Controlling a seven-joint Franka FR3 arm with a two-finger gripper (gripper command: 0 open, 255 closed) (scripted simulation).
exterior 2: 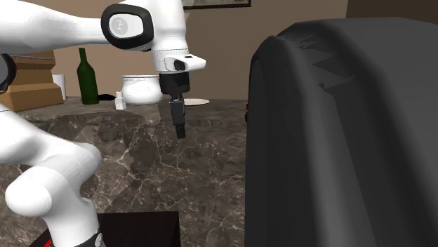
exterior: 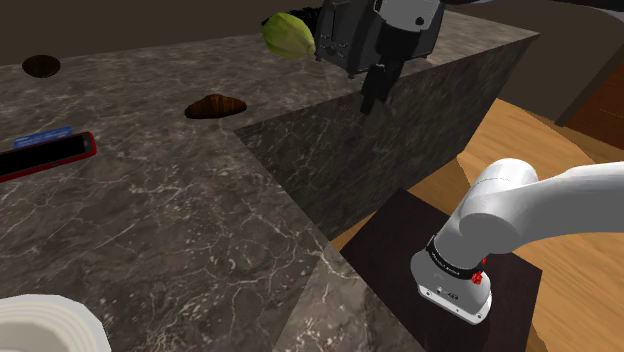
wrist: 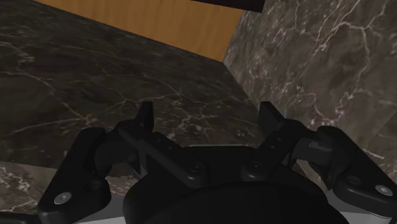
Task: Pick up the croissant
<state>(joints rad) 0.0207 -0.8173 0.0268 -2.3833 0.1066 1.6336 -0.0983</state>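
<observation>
— Black hand [wrist: 207,113] hangs spread, nothing between its fingers [wrist: 145,118], by the edge of the dark marble desk [exterior: 150,220].
— And the croissant?
— Brown croissant [exterior: 215,106] lies on the desk, well apart from it; a green rounded thing [exterior: 288,35] sits nearer.

croissant [exterior: 215,106] | dark brown, lumpy | lying flat, free | on dark marble counter [exterior: 150,220], near its inner corner

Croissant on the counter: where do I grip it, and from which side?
Grip the croissant across its middle, from straight above: it lies flat and low on the counter, so the open gripper should probably span its short width.
</observation>
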